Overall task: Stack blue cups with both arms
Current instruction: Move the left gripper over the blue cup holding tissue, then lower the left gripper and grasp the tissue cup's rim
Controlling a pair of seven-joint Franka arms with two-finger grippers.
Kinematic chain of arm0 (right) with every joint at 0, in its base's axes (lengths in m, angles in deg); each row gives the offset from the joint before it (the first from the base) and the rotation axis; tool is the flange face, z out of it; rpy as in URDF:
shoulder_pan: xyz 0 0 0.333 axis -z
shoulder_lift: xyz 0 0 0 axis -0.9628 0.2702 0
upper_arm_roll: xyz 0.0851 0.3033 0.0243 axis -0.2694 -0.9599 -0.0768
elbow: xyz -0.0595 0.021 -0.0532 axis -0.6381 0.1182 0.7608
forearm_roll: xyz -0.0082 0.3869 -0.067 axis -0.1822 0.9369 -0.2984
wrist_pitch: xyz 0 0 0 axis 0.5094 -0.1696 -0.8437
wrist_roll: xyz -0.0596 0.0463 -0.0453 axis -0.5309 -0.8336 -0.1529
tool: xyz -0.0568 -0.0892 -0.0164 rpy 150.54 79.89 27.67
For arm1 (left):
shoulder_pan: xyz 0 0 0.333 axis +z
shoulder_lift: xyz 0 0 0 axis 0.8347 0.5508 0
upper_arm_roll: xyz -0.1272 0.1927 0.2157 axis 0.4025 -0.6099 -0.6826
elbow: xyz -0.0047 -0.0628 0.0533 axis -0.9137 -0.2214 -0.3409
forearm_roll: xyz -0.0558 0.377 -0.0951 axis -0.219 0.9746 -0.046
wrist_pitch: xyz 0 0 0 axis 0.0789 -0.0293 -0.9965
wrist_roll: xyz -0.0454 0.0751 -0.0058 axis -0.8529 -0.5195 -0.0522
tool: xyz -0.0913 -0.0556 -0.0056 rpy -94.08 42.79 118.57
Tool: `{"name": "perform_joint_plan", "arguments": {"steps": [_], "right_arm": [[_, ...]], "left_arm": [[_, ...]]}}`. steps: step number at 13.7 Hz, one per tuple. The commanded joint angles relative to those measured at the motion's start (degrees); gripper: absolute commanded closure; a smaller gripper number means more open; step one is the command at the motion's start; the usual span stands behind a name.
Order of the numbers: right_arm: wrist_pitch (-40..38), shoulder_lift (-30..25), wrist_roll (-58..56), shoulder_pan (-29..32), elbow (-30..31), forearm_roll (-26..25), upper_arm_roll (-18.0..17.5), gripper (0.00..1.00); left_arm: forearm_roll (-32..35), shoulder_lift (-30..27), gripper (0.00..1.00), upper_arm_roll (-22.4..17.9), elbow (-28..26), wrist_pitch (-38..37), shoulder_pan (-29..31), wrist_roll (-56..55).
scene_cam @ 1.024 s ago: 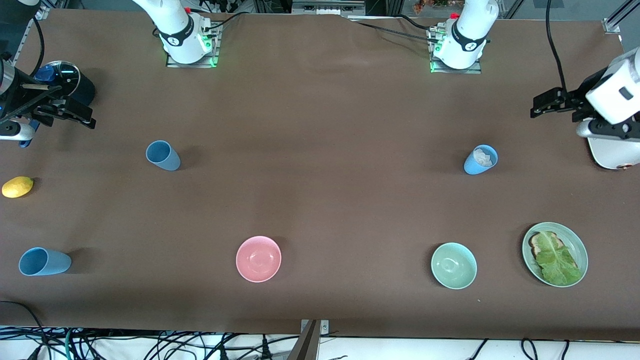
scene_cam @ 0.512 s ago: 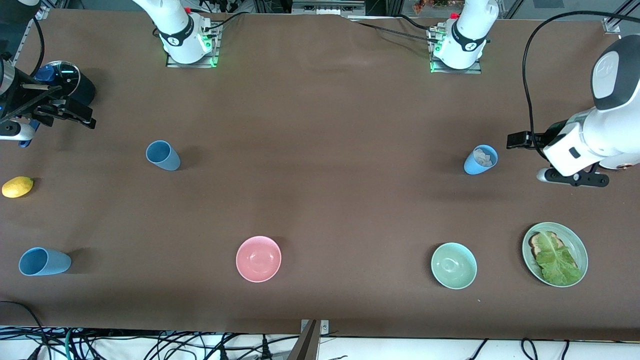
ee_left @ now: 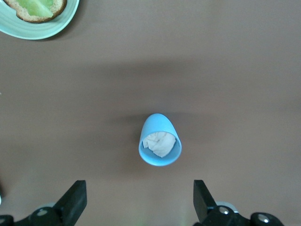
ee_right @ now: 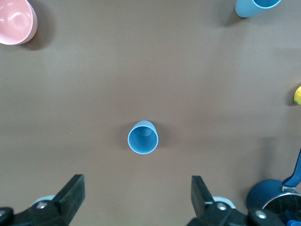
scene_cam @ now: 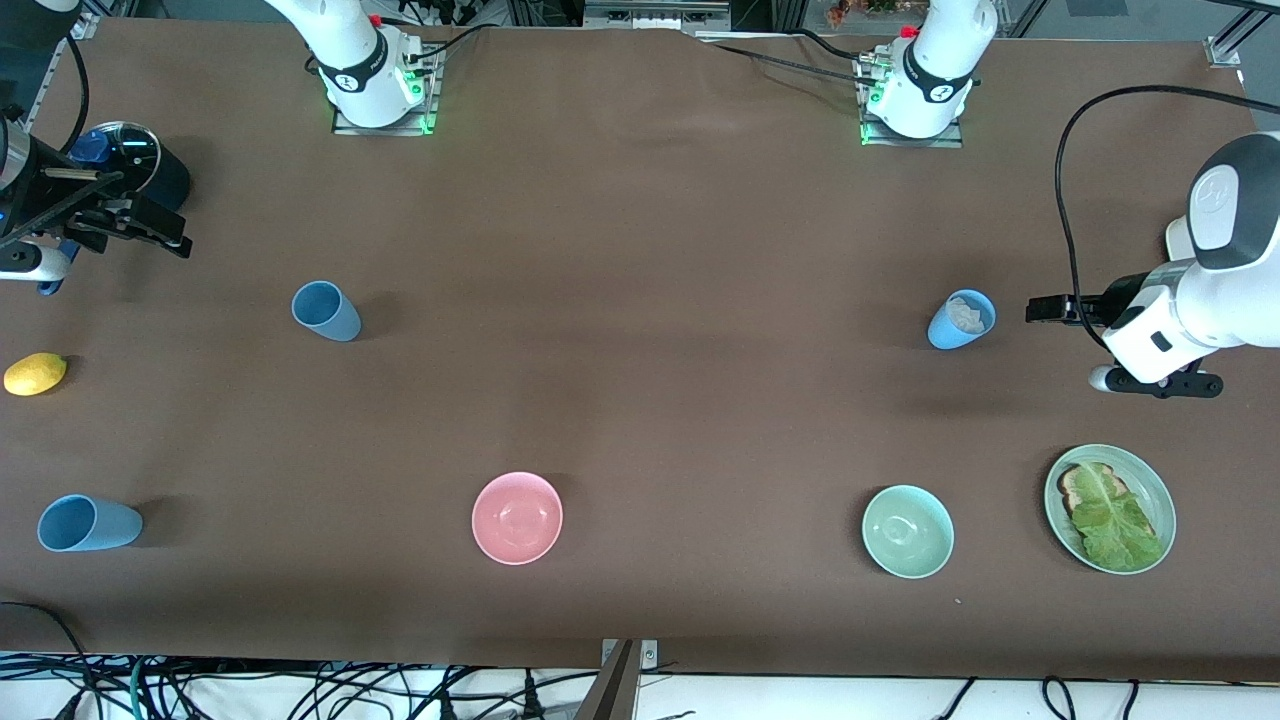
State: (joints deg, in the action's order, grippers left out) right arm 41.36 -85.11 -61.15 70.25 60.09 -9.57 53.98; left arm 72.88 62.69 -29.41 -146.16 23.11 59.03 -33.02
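Three blue cups are on the brown table. One blue cup (scene_cam: 962,319) (ee_left: 157,123) stands mouth up with a crumpled white wad inside. My left gripper (scene_cam: 1042,310) (ee_left: 139,197) hangs open over the table just beside it, toward the left arm's end, jaws wide and empty. A second, empty cup (scene_cam: 326,311) (ee_right: 143,137) stands toward the right arm's end. The third cup (scene_cam: 88,523) (ee_right: 256,7) sits nearer the camera. My right gripper (scene_cam: 165,231) (ee_right: 137,193) waits open and empty over the table's right-arm end, well apart from the second cup.
A pink bowl (scene_cam: 517,517) (ee_right: 16,21) and a green bowl (scene_cam: 907,531) sit near the front edge. A green plate (scene_cam: 1158,490) (ee_left: 42,29) holds toast and lettuce. A lemon (scene_cam: 35,373) (ee_right: 297,95) and a dark lidded pot (scene_cam: 135,160) lie by the right gripper.
The left arm has swung down toward the front camera and turned its gripper toward the cup with the white wad. The right arm has not moved.
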Motion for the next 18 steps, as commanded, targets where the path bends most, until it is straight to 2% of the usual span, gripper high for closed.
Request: {"name": "perform_joint_plan", "arguments": {"steps": [1, 5, 8, 10, 15, 18], "right_arm": [[-0.2, -0.4, -0.2, -0.1, 0.2, 0.3, 0.2, 0.00], [-0.2, -0.4, -0.2, -0.1, 0.3, 0.4, 0.2, 0.00], [-0.2, -0.4, -0.2, -0.1, 0.2, 0.4, 0.2, 0.00], [-0.2, -0.4, -0.2, 0.0, 0.3, 0.4, 0.5, 0.00], [-0.2, -0.4, -0.2, 0.0, 0.3, 0.5, 0.5, 0.00], [-0.2, -0.4, -0.2, 0.0, 0.3, 0.5, 0.5, 0.00]], "left_arm": [[-0.5, -6.1, 0.00, -0.2, -12.2, 8.9, -0.1, 1.2], [-0.5, -11.9, 0.00, -0.4, -27.0, 24.2, -0.4, 1.2], [-0.5, -14.6, 0.00, -0.6, -33.2, 30.7, -0.3, 1.4], [-0.5, -16.3, 0.00, -0.6, -38.9, 37.5, -0.1, 3.5], [-0.5, -16.1, 0.00, -0.6, -46.2, 48.9, 1.2, 4.5], [-0.5, -15.1, 0.00, -0.6, -46.6, 50.5, 1.4, 4.5]]}}
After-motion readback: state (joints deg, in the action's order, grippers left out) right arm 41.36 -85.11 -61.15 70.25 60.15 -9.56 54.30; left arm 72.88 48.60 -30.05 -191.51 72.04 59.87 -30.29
